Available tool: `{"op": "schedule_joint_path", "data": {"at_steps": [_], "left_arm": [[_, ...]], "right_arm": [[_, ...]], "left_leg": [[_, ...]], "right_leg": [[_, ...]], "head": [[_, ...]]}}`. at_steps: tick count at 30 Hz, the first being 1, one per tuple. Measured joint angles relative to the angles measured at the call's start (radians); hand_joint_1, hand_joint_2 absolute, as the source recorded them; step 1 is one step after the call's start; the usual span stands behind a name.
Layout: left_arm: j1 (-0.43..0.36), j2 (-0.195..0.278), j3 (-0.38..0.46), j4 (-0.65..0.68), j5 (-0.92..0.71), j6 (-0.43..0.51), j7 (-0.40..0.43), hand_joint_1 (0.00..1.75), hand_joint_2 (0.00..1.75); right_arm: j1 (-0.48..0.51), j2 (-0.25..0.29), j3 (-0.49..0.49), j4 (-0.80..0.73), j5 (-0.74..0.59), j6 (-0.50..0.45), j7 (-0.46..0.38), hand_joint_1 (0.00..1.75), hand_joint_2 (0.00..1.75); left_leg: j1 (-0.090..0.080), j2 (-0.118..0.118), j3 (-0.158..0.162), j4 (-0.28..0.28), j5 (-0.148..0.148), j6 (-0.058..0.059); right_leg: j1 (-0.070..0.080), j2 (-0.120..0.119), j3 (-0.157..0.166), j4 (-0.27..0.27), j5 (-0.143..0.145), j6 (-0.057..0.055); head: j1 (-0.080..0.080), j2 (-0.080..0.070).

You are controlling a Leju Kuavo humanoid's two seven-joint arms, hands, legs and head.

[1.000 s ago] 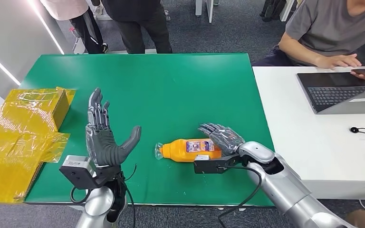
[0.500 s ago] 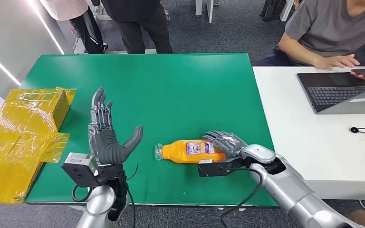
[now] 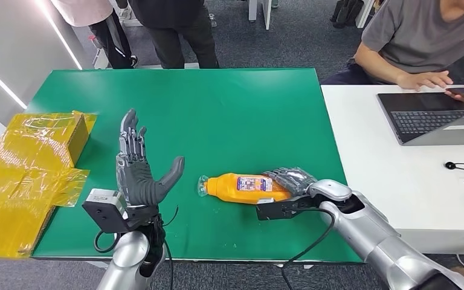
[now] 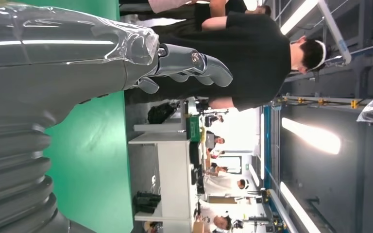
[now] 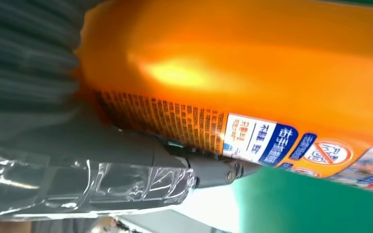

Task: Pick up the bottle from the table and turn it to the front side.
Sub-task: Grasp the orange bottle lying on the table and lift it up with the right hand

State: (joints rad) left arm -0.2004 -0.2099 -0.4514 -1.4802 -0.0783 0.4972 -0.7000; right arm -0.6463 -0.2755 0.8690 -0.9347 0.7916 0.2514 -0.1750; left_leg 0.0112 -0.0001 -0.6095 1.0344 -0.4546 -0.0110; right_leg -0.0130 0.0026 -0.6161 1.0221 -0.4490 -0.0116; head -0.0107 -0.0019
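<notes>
- the bottle [image 3: 244, 187] is orange with a clear cap end, and it lies on its side on the green table [image 3: 217, 109], in the near half, with its cap pointing toward the robot's left side.
- a white and blue label faces up on the bottle in the head view; in the right wrist view the bottle [image 5: 252, 73] shows small print and a blue and white label strip.
- the right hand [image 3: 291, 180] is at the bottle's base end, with its dark fingers curled over the bottle and touching it; the wrist view shows the fingers [image 5: 126, 179] lying along the bottle's side, so the hand is gripping it.
- the bottle is still resting on the table.
- the left hand [image 3: 138, 166] is raised above the table, palm toward the bottle, with its fingers straight and apart and its thumb stuck out toward the cap; it holds nothing and is near the bottle but not touching it.
- crinkled yellow wrapped packages [image 3: 30, 163] sit at the table's left edge.
- a white desk [image 3: 386, 163] stands beside the green table, with a laptop [image 3: 435, 118] on it, and a seated person [image 3: 423, 42] holds a phone.
- two more people stand beyond the far edge of the table.
</notes>
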Motion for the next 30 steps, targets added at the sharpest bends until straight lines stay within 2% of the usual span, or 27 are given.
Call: {"op": "schedule_joint_path", "data": {"at_steps": [9, 16, 20, 25, 30], "left_arm": [[-0.006, -0.003, 0.000, 0.010, -0.002, -0.007, 0.000, 0.00, 1.75], [-0.002, -0.002, 0.000, 0.009, -0.003, 0.018, 0.000, 0.00, 1.75], [-0.001, -0.002, 0.000, 0.008, -0.003, 0.019, 0.000, 0.00, 1.75], [0.006, -0.001, -0.001, 0.003, -0.003, 0.040, 0.000, 0.00, 1.75], [0.006, -0.001, -0.008, 0.003, -0.006, 0.039, 0.000, 0.00, 1.75]], "right_arm": [[0.044, -0.008, 0.002, -0.022, 0.008, -0.141, 0.005, 1.75, 1.75], [0.130, 0.017, -0.047, -0.086, 0.029, -0.383, -0.001, 1.75, 1.75], [0.133, 0.020, -0.051, -0.090, 0.030, -0.392, 0.000, 1.75, 1.75], [0.239, 0.115, -0.201, -0.210, -0.022, -0.602, -0.021, 1.75, 1.75], [0.317, 0.161, -0.286, -0.302, -0.088, -0.710, -0.074, 1.75, 1.75]], "left_leg": [[0.000, 0.000, 0.001, 0.000, 0.000, 0.000], [0.000, -0.001, -0.001, 0.000, 0.000, 0.000], [0.000, -0.001, -0.001, 0.000, 0.000, 0.000], [0.000, -0.002, -0.001, -0.001, 0.000, 0.000], [0.000, -0.003, -0.002, -0.001, 0.000, 0.000]], "right_leg": [[0.000, 0.000, 0.001, 0.000, 0.000, 0.000], [0.000, -0.001, 0.001, 0.000, 0.000, 0.000], [0.000, -0.001, 0.000, 0.000, 0.000, 0.000], [0.000, -0.002, 0.000, 0.000, -0.001, 0.000], [0.000, -0.003, 0.000, 0.000, -0.001, 0.001]], "head": [[0.000, 0.000], [0.000, 0.000], [0.000, 0.000], [0.000, 0.000], [0.000, 0.000]]}}
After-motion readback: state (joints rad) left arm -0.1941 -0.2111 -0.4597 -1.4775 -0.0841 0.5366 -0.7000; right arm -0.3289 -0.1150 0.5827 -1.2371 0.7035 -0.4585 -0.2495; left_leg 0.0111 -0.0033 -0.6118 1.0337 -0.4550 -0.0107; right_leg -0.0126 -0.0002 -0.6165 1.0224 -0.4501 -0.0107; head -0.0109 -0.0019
